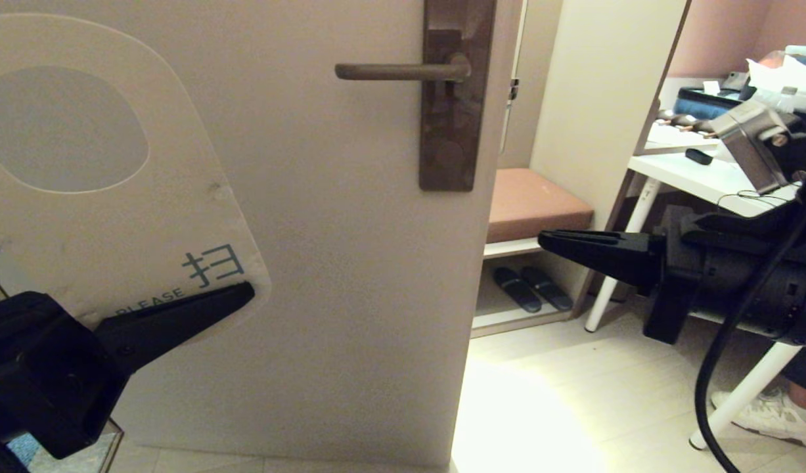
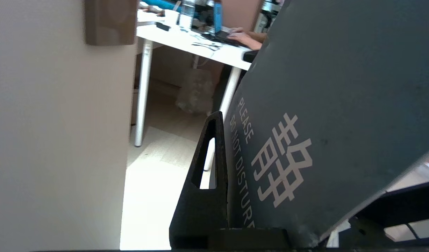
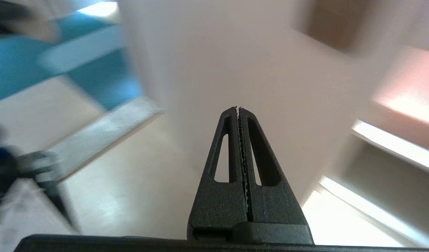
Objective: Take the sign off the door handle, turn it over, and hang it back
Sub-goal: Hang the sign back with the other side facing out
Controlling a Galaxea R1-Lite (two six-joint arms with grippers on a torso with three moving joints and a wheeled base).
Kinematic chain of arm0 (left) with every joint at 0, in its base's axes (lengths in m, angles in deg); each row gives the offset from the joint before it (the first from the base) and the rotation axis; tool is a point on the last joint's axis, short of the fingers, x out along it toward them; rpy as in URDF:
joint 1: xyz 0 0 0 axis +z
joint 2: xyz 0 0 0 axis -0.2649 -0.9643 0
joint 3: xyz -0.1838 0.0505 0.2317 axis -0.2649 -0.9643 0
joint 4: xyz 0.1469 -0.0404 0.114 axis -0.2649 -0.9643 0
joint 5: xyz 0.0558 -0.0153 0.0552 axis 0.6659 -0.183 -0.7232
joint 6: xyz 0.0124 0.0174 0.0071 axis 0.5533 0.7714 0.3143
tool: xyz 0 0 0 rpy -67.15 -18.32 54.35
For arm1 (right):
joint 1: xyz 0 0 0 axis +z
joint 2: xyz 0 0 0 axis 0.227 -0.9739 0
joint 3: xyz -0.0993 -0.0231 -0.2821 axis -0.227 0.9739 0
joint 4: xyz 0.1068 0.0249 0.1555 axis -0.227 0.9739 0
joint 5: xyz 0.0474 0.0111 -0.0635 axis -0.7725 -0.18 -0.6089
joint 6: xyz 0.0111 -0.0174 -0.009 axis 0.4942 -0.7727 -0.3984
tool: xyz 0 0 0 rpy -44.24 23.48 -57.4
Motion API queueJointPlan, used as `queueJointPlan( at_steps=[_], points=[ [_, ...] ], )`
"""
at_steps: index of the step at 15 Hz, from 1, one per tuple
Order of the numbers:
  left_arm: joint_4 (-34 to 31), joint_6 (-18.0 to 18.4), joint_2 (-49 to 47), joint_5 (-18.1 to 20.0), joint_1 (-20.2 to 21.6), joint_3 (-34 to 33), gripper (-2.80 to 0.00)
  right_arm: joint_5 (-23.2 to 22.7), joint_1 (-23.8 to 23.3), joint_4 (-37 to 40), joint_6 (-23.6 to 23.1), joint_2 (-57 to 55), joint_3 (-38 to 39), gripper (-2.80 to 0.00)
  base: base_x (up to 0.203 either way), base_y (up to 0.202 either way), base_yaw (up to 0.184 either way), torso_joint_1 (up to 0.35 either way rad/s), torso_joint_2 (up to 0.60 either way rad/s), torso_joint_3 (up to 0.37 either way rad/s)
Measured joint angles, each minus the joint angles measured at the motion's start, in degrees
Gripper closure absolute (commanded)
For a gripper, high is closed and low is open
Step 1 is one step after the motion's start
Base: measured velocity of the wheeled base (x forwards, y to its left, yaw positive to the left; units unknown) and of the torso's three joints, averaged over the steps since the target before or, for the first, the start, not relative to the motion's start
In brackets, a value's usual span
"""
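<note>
My left gripper (image 1: 242,292) is shut on the lower end of the sign (image 1: 107,164) and holds it up at the left, well clear of the door handle (image 1: 403,71). The sign's pale grey face with its round hole faces the head view. Its slate-blue "DO NOT DISTURB" face (image 2: 322,105) fills the left wrist view, pinched beside one black finger (image 2: 207,175). The handle is bare, on its dark brown backplate (image 1: 456,92). My right gripper (image 1: 546,240) is shut and empty, right of the door's edge, below the handle's height; it also shows in the right wrist view (image 3: 238,109).
The beige door (image 1: 337,263) fills the middle. Right of it stand a shelf with a brown cushion (image 1: 534,203) and slippers (image 1: 533,288), a white desk (image 1: 698,177) with clutter, and a person's shoe (image 1: 767,414) on the pale floor.
</note>
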Motion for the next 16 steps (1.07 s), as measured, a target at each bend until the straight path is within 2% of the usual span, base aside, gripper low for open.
queueJointPlan(
  at_steps=[7,11,16],
  points=[
    [0.01,0.34,1.74,-0.33,1.4,-2.34,0.0,9.47,-13.86,-0.06,-0.64,13.83,15.22,0.0,0.0,0.0,0.0,0.0,0.0,0.0],
    [0.05,0.39,3.51,-0.33,1.87,-4.37,0.0,16.67,-18.44,0.06,-0.99,21.33,23.06,0.0,0.0,0.0,0.0,0.0,0.0,0.0],
    [-0.02,0.26,6.39,-0.33,1.87,-6.46,0.0,17.61,-25.33,1.27,-1.03,30.92,31.93,0.0,0.0,0.0,0.0,0.0,0.0,0.0]
  ],
)
